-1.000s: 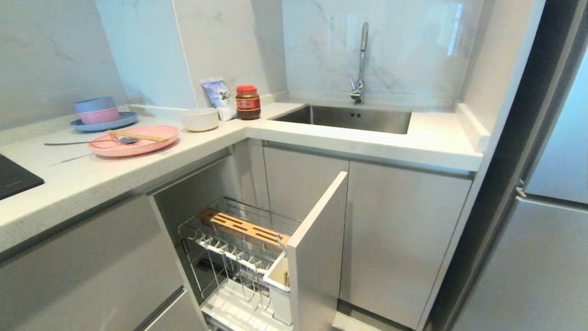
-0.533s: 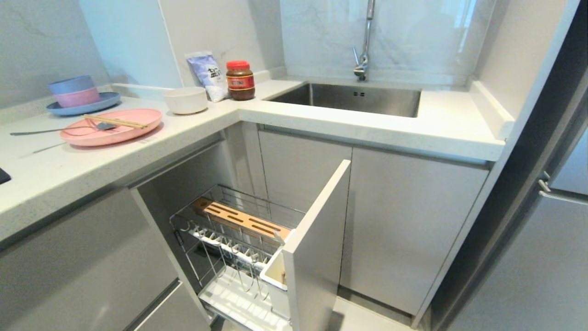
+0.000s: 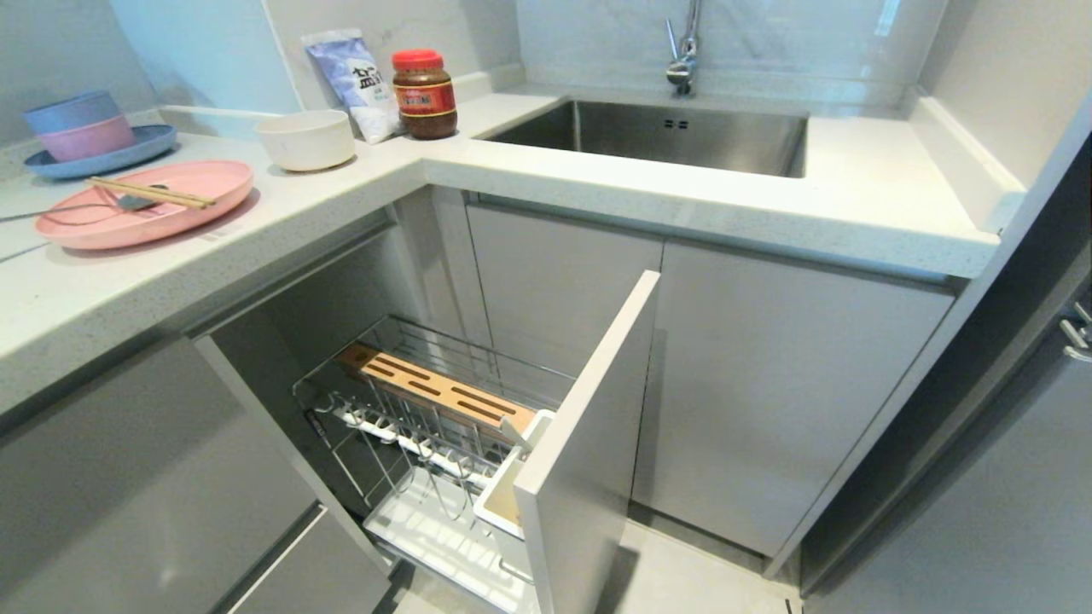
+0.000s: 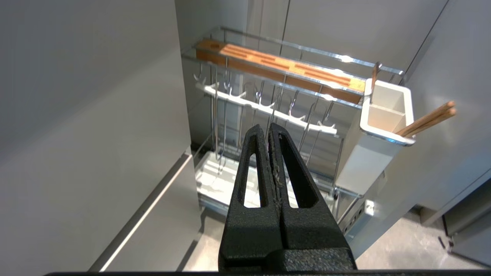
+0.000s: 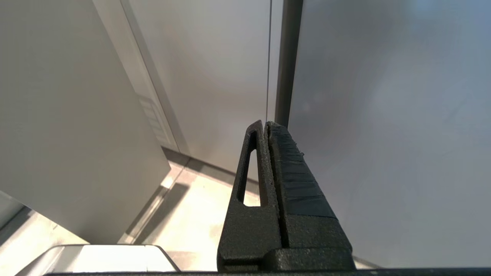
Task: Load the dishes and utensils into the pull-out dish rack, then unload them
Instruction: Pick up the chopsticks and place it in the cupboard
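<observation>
rack (image 3: pixel 444 409) stands pulled out at lower centre, plate (image 3: pixel 145 205) with chopsticks (image 3: pixel 149 194) waits at upper left, so closed empty left gripper (image 4: pixel 268 128) and right gripper (image 5: pixel 264 124) should open before reaching.

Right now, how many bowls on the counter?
3. A white bowl stands alone beside the pink plate; a blue bowl sits nested in a pink bowl on the blue plate at the far left. More may sit out of view.
</observation>
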Motion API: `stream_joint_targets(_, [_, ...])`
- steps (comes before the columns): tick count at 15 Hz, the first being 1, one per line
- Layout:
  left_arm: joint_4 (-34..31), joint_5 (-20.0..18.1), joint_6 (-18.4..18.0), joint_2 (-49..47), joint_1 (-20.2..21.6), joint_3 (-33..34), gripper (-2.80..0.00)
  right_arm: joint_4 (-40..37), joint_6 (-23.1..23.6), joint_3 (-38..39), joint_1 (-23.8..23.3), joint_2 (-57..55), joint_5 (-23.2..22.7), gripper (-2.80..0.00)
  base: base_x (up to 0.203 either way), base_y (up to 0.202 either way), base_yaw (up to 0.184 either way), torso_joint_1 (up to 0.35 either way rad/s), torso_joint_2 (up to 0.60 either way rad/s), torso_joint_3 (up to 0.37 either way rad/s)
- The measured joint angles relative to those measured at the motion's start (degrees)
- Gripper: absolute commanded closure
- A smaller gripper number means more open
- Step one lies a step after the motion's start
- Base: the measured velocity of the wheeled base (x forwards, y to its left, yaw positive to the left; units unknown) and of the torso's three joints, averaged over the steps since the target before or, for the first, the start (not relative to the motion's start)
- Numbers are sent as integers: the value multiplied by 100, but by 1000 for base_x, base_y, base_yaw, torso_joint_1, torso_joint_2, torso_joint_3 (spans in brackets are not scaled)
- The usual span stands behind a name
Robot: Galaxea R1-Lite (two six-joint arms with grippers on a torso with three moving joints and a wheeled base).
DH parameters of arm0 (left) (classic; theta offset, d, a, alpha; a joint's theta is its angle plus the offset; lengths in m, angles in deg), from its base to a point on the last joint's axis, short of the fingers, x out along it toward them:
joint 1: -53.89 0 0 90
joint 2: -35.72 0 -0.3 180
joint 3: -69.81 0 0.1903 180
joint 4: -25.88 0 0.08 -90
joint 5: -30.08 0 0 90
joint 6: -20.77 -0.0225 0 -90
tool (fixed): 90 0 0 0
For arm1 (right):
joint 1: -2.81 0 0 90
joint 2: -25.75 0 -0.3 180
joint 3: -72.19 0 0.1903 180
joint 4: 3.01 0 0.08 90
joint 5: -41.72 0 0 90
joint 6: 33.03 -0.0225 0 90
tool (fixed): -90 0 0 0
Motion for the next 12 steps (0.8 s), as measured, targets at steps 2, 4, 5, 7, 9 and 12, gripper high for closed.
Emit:
stream_joint_targets(2, [-1, 0, -2, 0, 0, 0, 0, 2, 0, 0, 0, 0, 0, 0, 0, 0, 0, 0, 4, -201])
stream_joint_targets(4, [-18, -2, -4, 0, 0, 0, 0, 2, 0, 0, 0, 0, 0, 0, 0, 0, 0, 4, 2, -202])
stream_joint_targets(5, [-17, -2, -4, 0, 0, 0, 0, 2, 0, 0, 0, 0, 0, 0, 0, 0, 0, 1, 4, -185])
stream_joint_targets(7, [-27, -2, -13, 0, 0, 0, 0, 2, 0, 0, -2, 0, 0, 0, 0, 0, 0, 6, 3, -198])
stream_joint_targets(9, [-27, 0, -13, 0, 0, 0, 0, 2, 0, 0, -2, 0, 0, 0, 0, 0, 0, 2, 9, -200])
stream_joint_targets(12, [-38, -2, -20, 0, 0, 0, 0, 2, 0, 0, -1, 0, 0, 0, 0, 0, 0, 8, 7, -200])
